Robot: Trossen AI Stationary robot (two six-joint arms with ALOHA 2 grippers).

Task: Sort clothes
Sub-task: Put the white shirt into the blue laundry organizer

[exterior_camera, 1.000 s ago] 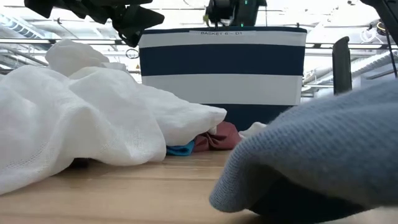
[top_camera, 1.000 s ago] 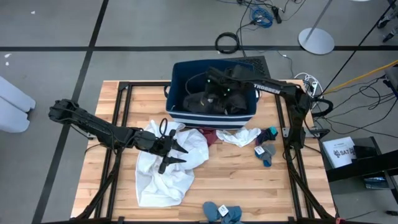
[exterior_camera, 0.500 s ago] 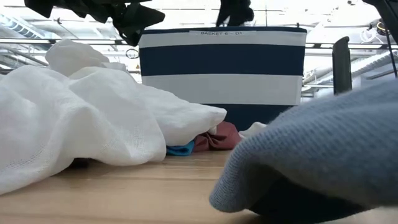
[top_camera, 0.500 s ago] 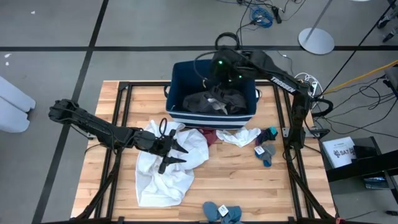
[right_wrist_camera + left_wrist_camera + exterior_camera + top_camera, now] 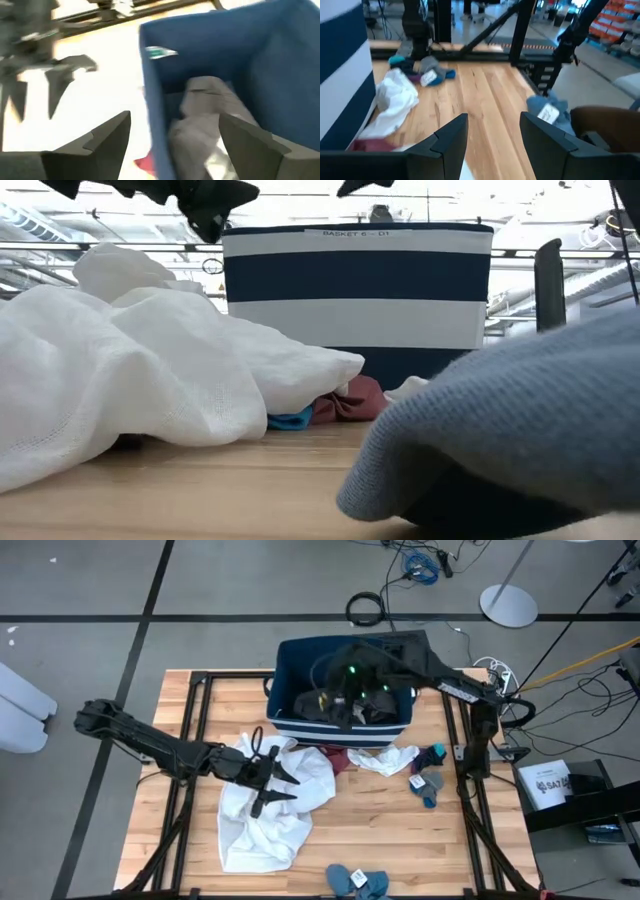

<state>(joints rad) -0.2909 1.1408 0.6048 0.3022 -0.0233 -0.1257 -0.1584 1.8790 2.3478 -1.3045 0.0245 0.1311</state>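
As we look from the near edge, blue socks (image 5: 357,881) lie nearest. Beyond them the large white garment (image 5: 270,805) sprawls left of centre, its long axis running near to far, with our left gripper (image 5: 275,783) hovering over it, fingers spread and empty. Farther right lie a maroon piece (image 5: 337,757) and teal socks (image 5: 428,780). Farthest, our right gripper (image 5: 338,702) hangs, fingers wide and empty, over the dark grey garment (image 5: 362,706) inside the navy bin (image 5: 340,730). We judge it should lift clear of the bin wall before reaching for another garment.
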